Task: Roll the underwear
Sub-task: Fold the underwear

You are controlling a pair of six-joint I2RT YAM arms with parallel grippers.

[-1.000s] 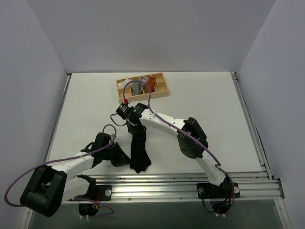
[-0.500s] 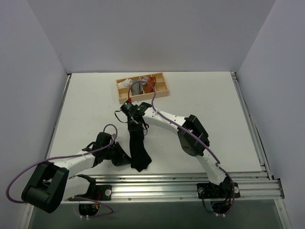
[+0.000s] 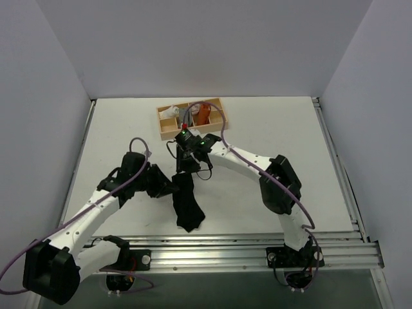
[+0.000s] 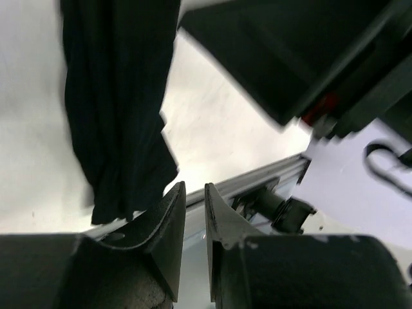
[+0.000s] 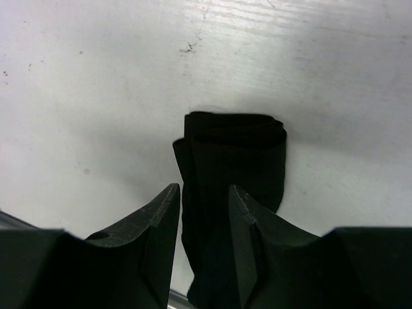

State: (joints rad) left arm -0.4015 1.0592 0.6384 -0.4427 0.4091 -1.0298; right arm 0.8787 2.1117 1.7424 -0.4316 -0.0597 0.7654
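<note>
The underwear is lying flat on the table as a long, narrow black strip. It is running from near the front rail toward the wooden tray. You are looking at a garment that is folded lengthwise but is not yet forming a roll. In the right wrist view its far end is showing several stacked layers with a squared edge. You cannot tell from these views whether that edge is a first turn or only a fold.

The right gripper is hovering over that far end, between the strip and the tray. Its jaws are standing apart in the wrist view. The cloth is showing through the gap below them, and the fingers are not pinching it.

The left gripper is sitting just beside the strip's left edge, about midway along it. Its jaws are standing narrowly apart with nothing between them, and the cloth is lying off to one side.

Judge the task as being at the preparation stage. The folding is looking complete, while the rolling and any placing are remaining. The tray is holding small cloth rolls, including a white one and an orange-brown one.
</note>
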